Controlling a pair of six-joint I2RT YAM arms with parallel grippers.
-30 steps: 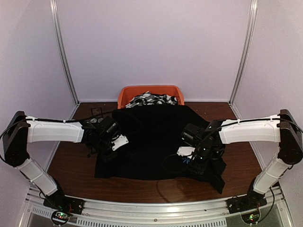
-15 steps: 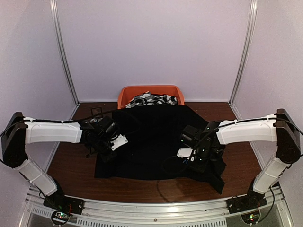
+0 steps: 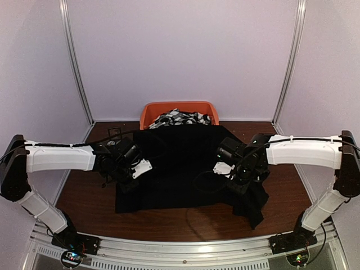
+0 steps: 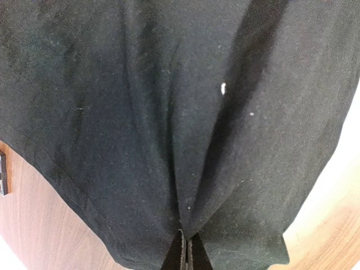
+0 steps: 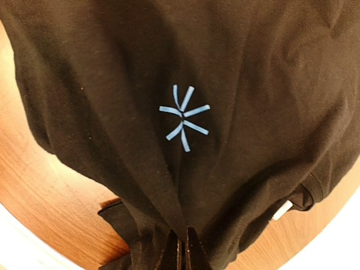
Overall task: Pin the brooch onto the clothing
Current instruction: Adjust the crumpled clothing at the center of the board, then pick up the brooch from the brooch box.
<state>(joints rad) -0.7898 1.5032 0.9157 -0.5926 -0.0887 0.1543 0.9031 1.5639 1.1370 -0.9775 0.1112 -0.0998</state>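
Note:
The clothing [image 3: 180,160], a plain black shirt, lies spread over the middle of the brown table [image 3: 84,194]. My left gripper [image 3: 125,181] is at the shirt's left edge. In the left wrist view that gripper [image 4: 186,256] is shut on a raised fold of the black cloth [image 4: 169,112]. My right gripper [image 3: 241,181] is at the shirt's right front part, which it has bunched and lifted. Seen from the right wrist, it [image 5: 183,251] is shut on a fold just below the light-blue starburst mark [image 5: 183,117]. A small white tag [image 5: 282,210] shows at the hem. The brooch is out of view.
An orange bin [image 3: 147,110] stands at the back of the table against the wall, holding black-and-white patterned fabrics [image 3: 179,118]. Bare wood shows to the left, right and front of the shirt. My right arm's black cable loops over the shirt near the right gripper.
My right gripper has shut on the shirt and drawn back and up, pulling the right front corner with it. The left gripper has kept its hold and barely moved.

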